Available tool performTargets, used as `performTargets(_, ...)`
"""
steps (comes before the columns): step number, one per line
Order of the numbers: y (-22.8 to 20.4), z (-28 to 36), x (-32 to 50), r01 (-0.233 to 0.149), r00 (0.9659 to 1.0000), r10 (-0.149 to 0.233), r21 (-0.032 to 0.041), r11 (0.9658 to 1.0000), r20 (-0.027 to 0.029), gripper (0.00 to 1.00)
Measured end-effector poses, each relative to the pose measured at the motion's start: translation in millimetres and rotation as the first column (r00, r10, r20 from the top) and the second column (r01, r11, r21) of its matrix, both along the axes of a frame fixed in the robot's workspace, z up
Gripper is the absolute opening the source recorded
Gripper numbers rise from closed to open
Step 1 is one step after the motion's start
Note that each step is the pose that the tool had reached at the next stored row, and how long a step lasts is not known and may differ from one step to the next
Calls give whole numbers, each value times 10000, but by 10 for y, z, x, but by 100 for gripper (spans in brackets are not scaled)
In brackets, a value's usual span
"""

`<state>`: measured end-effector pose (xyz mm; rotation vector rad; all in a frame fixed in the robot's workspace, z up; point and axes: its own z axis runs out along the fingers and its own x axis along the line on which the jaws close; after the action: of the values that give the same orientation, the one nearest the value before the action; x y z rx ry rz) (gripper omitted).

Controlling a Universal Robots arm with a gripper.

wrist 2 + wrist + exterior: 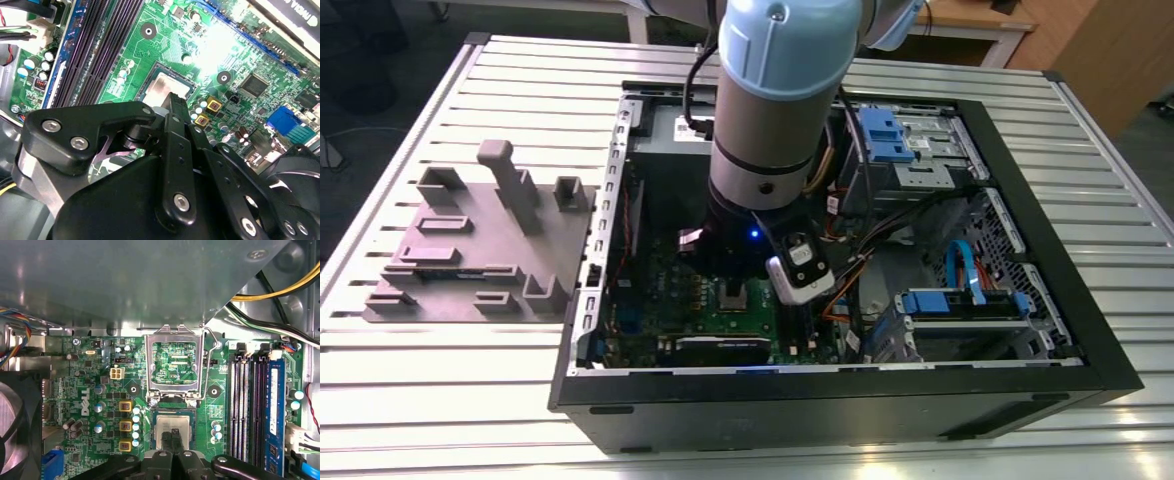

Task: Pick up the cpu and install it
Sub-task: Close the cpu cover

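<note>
In the exterior view, the arm reaches down into the open computer case, and the gripper hangs low over the green motherboard; a small pale square, probably the cpu, shows directly under it.

In the second wrist view, the gripper has its fingers pressed together, tips just above the cpu, which lies flat and level on the motherboard, inside the socket.

In the first wrist view, the cpu sits in the socket, near the memory slots, with the hinged load frame raised. The closed fingertips rest over the chip, gripping nothing visible.

By this showing the chip appears placed; the frame is not yet lowered and latched.
</note>
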<state>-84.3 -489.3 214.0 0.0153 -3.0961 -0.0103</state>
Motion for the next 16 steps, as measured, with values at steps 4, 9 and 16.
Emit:
performTargets(4,0,15,0,1,10000,-1,1,10000,0,11)
performTargets(9,0,33,0,1,10000,-1,2,10000,1,11)
performTargets(16,0,53,0,0,10000,0,3,10000,2,11)
